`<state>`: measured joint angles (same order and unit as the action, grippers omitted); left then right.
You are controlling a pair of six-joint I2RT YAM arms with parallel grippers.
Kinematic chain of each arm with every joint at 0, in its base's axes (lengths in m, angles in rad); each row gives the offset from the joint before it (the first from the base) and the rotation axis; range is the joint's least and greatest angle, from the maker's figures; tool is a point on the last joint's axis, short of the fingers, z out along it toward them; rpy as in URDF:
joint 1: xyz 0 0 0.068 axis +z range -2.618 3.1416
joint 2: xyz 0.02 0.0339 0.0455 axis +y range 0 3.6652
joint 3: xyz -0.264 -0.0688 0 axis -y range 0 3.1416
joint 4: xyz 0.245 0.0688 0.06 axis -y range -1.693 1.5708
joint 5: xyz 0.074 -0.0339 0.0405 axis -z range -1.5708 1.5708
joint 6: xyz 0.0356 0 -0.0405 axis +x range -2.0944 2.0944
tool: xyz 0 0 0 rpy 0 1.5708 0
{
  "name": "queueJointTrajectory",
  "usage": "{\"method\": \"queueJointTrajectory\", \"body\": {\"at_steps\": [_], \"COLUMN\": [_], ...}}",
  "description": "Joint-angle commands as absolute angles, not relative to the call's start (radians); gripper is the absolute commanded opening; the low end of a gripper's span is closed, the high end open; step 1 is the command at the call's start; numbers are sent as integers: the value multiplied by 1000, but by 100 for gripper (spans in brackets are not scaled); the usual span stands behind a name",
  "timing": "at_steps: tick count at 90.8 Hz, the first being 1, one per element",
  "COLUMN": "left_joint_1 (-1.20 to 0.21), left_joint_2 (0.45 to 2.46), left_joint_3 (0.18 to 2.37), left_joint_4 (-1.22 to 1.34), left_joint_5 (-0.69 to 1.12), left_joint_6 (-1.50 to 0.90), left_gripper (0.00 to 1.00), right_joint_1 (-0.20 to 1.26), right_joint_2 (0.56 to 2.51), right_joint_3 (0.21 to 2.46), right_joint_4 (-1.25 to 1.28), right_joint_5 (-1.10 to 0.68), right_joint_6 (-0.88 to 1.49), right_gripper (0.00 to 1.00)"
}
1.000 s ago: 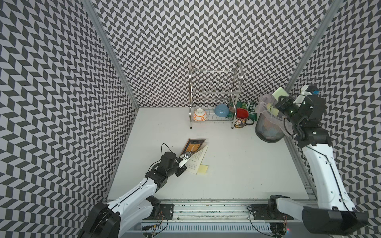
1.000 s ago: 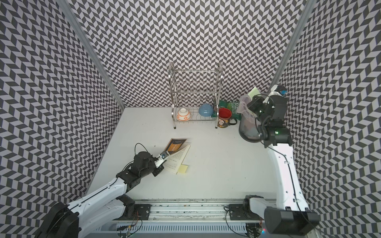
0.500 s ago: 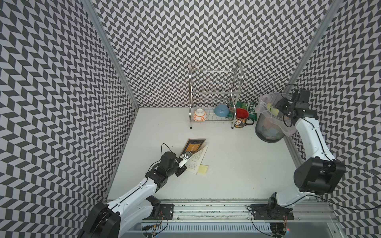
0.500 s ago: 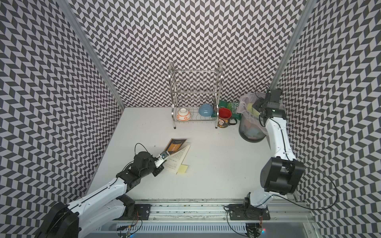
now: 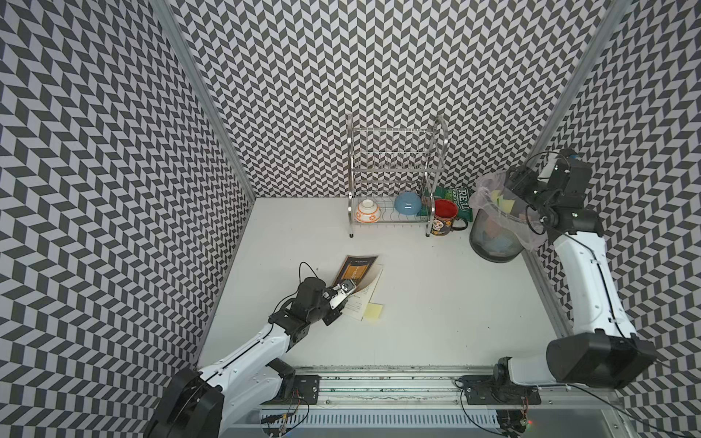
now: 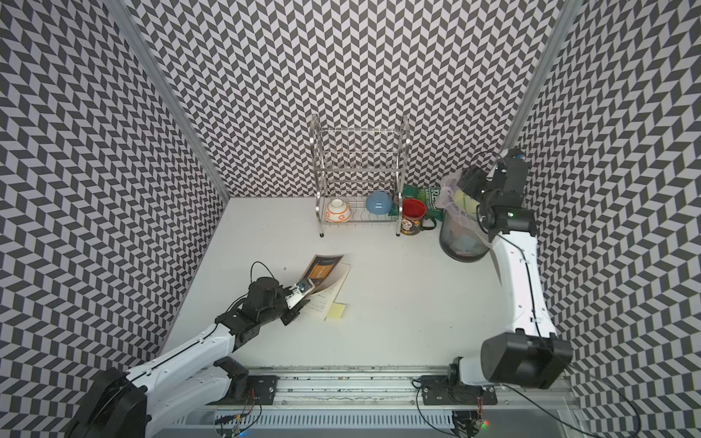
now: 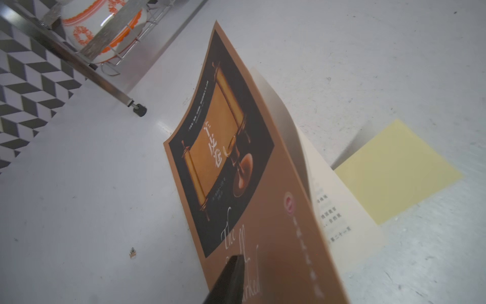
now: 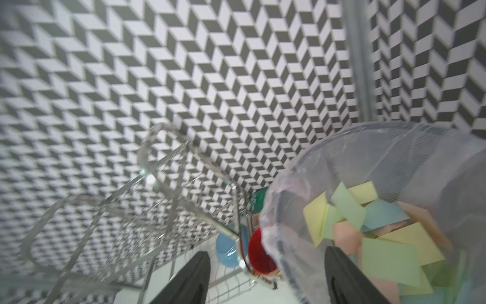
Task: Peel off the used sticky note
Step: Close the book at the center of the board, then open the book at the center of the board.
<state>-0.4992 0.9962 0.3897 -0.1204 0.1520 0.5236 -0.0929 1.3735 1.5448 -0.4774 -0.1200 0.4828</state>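
**Drop-off at the bin, book cover raised**

On the white table (image 5: 417, 303) we see the lined bin (image 5: 493, 250) in the far corner on the right arm's side, with a heap of loose notes (image 8: 349, 210) inside. The right gripper (image 8: 265, 255) hangs over its rim, fingers spread wide with nothing between them. We judge the discard step all but done, though we cannot tell which note is the peeled one. Nearer the middle, the book (image 5: 356, 271) lies with its cover raised, and a yellow note (image 5: 373, 311) sticks out from under the page, just off the table. The left gripper (image 5: 347, 290) is at the cover's edge; we cannot tell whether it grips or merely touches it. Next, we think, the right arm must clear the thin liner without snagging it, and the left must lower the cover gently.
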Motion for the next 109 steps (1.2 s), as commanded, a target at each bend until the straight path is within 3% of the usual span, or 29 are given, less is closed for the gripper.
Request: {"method": "queueJointTrajectory", "body": {"at_steps": [1,13,19,34,47,72,82,109], "left_joint_1": [-496,-497,-494,-432,-266,-39,-22,-47], "left_joint_2": [1017,1035,1026,980,1058,1262,1342,1505], "left_joint_3": [517,684,754,797,727,613,634,675], "left_joint_4": [-292,-542,-641,-653,-512,-195,-153,-200], "left_joint_5": [252,321,337,330,353,254,163,89], "left_joint_6": [586,620,633,591,519,380,360,416], "left_gripper": [60,76,80,92,89,80,75,71], "right_joint_1": [44,250,348,609,794,910,930,934], "right_joint_2": [1296,1222,1209,1234,1302,1410,1439,1490], "right_joint_3": [1410,1166,1048,793,705,638,647,632], "right_joint_4": [-393,-289,-234,-37,127,363,366,397], "right_joint_5": [-164,-168,-194,-214,-254,-337,-340,-369], "right_joint_6": [502,556,603,728,799,915,916,944], "right_gripper": [73,73,73,73,76,81,81,82]}}
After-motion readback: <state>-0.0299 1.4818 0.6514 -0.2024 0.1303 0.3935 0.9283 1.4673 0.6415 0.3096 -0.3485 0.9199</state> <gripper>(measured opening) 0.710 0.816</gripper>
